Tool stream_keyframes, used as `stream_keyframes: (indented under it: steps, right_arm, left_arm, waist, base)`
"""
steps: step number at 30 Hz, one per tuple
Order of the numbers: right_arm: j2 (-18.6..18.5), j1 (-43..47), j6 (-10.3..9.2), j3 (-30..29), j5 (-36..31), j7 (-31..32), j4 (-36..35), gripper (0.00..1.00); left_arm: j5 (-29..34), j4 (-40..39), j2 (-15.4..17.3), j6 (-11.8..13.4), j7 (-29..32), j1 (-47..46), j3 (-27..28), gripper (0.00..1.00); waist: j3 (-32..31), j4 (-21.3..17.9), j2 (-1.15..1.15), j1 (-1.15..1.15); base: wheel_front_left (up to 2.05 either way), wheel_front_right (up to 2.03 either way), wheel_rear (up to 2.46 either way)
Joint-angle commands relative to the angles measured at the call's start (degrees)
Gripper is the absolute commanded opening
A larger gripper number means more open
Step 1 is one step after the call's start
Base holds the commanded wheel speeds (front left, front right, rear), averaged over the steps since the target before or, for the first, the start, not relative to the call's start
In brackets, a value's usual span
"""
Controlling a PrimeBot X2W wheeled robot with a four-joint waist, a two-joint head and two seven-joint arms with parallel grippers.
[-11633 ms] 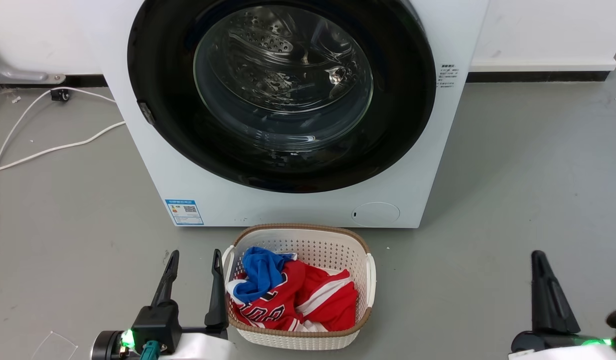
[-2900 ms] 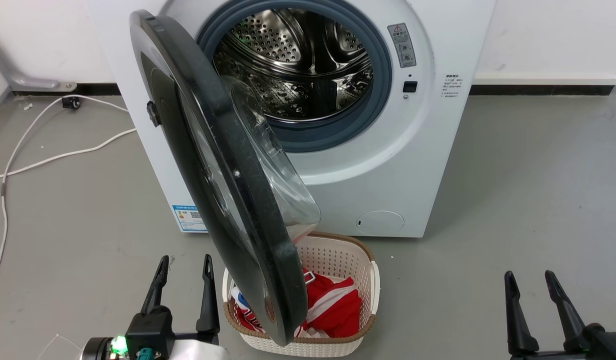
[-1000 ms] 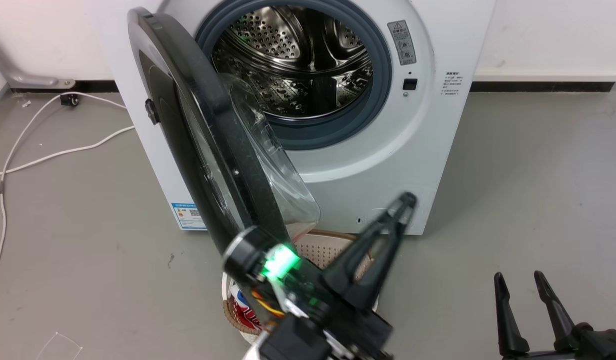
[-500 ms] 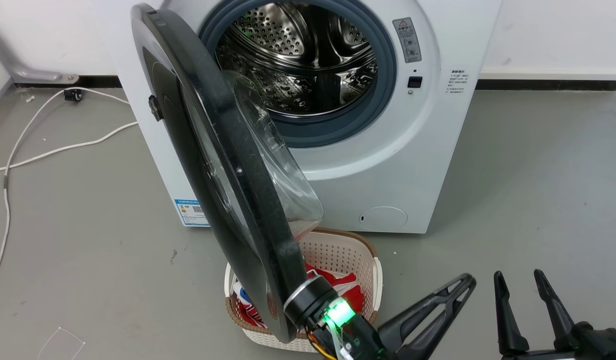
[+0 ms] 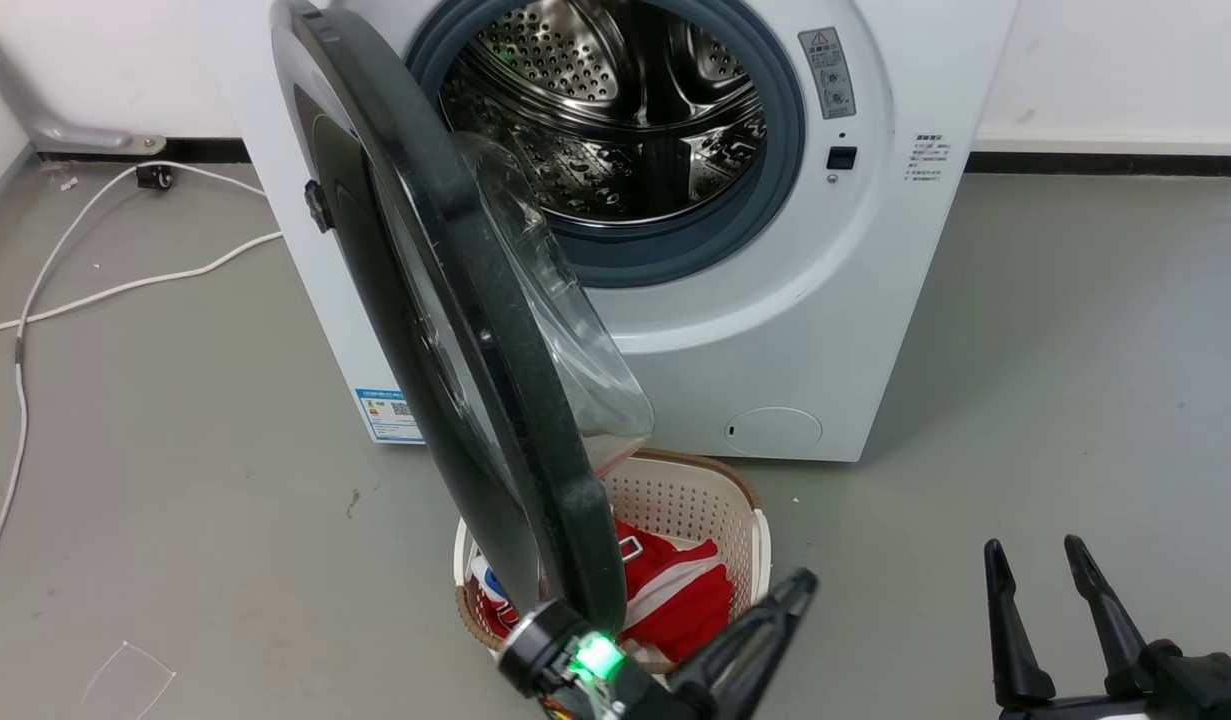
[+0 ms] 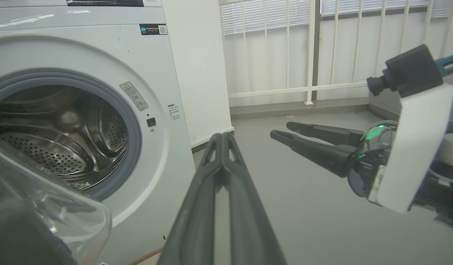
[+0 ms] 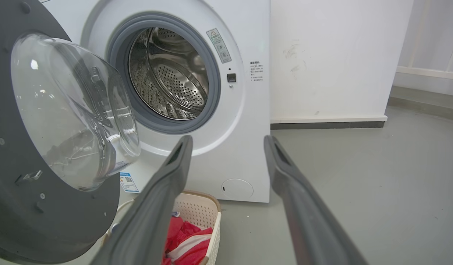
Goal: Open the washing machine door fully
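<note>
Where the grey floor meets the white wall, the washing machine stands with its steel drum bare inside the grey gasket. The washing machine door hangs from the machine's left side, swung out nearly edge-on to the head camera, its clear glass bowl bulging toward the drum. Its lower rim hangs over the white laundry basket, which sits on the floor just before the machine and holds red clothing. The left hand, fingers pressed together on nothing, points rightward from beside the door's lower edge; whether its wrist touches the door I cannot tell. The right hand sits well to the right, fingers spread and empty. A white cable trails over the floor left of the machine.
</note>
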Motion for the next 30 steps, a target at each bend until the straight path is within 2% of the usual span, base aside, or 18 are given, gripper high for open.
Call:
stream_keyframes:
  steps: [1,8,19,30]
  right_arm:
    - [0.2,-0.7,-0.01,0.0,-0.1,-0.1,0.0,1.0]
    - [0.2,-1.1,-0.01,0.0,-0.4,-0.1,0.1,1.0]
    - [0.2,-1.0,-0.01,-0.2,-0.3,-0.1,0.4,1.0]
    - [0.2,0.1,-0.01,-0.1,0.4,-0.1,1.2,1.0]
  left_arm:
    - [-0.5,0.4,0.5,0.4,-0.2,0.6,0.7,0.0]
    - [-1.5,3.6,1.0,1.6,-0.2,0.8,6.4,0.0]
    - [-1.7,8.4,1.2,1.5,-0.1,0.8,12.8,0.0]
    - [-0.6,8.8,1.6,1.5,0.0,2.2,16.0,0.0]
  waist:
    - [0.1,0.0,0.0,0.0]
    - [0.7,-0.1,0.0,0.0]
    - [1.1,0.3,0.0,0.0]
    - [0.9,4.7,0.0,0.0]
  base:
    - [0.0,0.0,0.0]
    - [0.0,0.0,0.0]
    - [0.0,0.0,0.0]
    - [0.0,0.0,0.0]
